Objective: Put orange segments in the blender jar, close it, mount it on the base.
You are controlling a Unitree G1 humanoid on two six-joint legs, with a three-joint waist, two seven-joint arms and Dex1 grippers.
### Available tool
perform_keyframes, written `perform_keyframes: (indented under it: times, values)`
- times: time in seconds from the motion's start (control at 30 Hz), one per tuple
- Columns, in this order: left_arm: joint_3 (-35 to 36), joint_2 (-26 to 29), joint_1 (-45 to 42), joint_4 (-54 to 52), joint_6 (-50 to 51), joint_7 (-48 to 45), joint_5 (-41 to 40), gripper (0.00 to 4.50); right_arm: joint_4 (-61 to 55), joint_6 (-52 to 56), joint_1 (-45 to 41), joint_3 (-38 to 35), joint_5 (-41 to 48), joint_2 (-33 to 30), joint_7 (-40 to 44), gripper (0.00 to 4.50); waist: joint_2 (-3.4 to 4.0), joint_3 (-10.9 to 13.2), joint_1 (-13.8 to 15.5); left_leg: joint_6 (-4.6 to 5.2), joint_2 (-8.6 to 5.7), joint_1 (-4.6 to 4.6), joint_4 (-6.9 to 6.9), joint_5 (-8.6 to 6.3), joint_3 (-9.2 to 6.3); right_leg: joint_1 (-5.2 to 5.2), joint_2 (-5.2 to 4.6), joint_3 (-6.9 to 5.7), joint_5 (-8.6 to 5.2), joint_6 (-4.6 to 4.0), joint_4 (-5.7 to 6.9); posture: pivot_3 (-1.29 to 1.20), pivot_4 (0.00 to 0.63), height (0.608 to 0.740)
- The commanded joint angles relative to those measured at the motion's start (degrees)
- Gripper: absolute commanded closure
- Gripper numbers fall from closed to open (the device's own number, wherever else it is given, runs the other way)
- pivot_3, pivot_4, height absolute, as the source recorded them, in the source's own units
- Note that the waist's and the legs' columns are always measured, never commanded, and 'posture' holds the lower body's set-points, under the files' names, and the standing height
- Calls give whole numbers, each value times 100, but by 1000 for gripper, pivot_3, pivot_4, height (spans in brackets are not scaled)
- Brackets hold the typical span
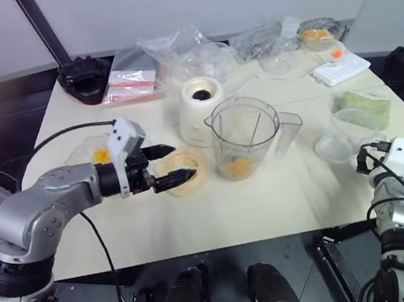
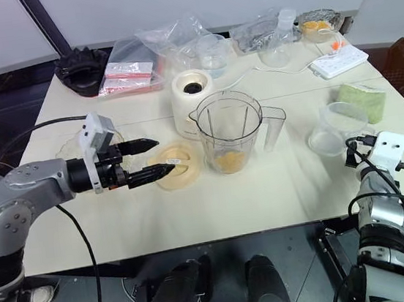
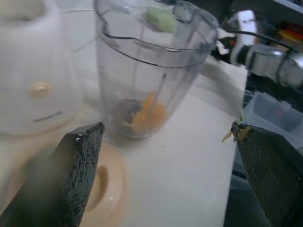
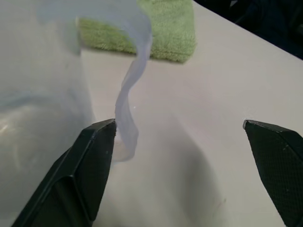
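Orange segments [image 1: 237,166], small glossy yellow-orange chunks, lie at the bottom of the tall clear plastic blender jar [image 1: 243,137], which stands uncovered near the middle of the cream bench [image 1: 217,215], just in front of and beside the squat cream-white motor base [image 1: 199,101]. I judge loading done or nearly so; closing is the step in hand. The flat round cream lid [image 1: 182,172] lies on the bench just left of the jar. My left gripper [image 1: 167,164] hovers over that lid, jaws wide apart and holding nothing; the left wrist view shows both black fingers [image 3: 75,170] spread with the jar ahead between them. My right gripper [image 4: 182,165] is low at the bench's right front edge, jaws wide apart and empty, beside a small clear round plastic container [image 1: 347,133] with a green cloth [image 1: 367,106] beyond. Next move, as I read it: lower the left gripper onto the lid, pinch its rim, lift and seat it on the jar mouth, minding the spout. Room: open bench in front of the jar; the base crowds the jar's rear-left side, so I would approach from the front. The right arm sits close to the bench edge and the clear container.
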Motion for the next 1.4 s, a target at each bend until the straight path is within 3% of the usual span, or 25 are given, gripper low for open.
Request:
perform_keyframes:
  times: [0.03,0.3,0.43,0.67,0.97,1.17,1.4]
  values:
    - [-128,151,-195,341,-413,-270,425,0,-892,155,368,43,215,123,206,55,0,0,-3,-1,0,0,0,0,0,-1,0,0,0,0,0,0,150,740]
    - [-1313,354,-1005,2593,-2119,-1491,2238,0,-3483,870,1947,-170,918,278,722,55,3,-2,55,-14,-1,-2,-18,-9,0,-15,-4,3,-2,-1,-1,0,150,740]
    - [-2090,-220,-1816,4205,-3251,-2380,3070,0,-5081,1466,3204,-149,1721,367,1300,55,-5,-9,169,-15,-4,-2,-46,-8,0,-23,-11,4,-3,0,-13,0,150,740]
    - [-2733,-1253,-3170,7077,-5201,-3331,4285,0,-6879,2279,4881,-405,2706,371,1784,55,-13,-11,296,-13,-6,-20,-64,-12,-11,-39,-19,-4,-9,22,-20,0,150,740]
    - [-2735,-2013,-4000,8942,-6510,-3609,5223,0,-7966,2914,5479,-627,3242,183,1757,55,-14,-11,340,1,-17,-38,-55,-57,-19,-44,-21,-26,-41,53,-14,0,150,740]
    - [-2716,-2201,-4016,9245,-6936,-3707,5615,0,-8720,3209,6073,-799,4406,-886,2045,55,-45,-5,307,4,-17,-34,-39,-58,-29,-24,-21,-42,-42,57,-14,0,150,740]
    - [-2741,-2602,-3959,9631,-6906,-2697,6140,0,-8720,3263,5162,-519,5800,-2620,1260,55,-86,10,278,15,-1,-22,66,-75,-29,44,-25,-54,-28,41,-30,0,150,740]
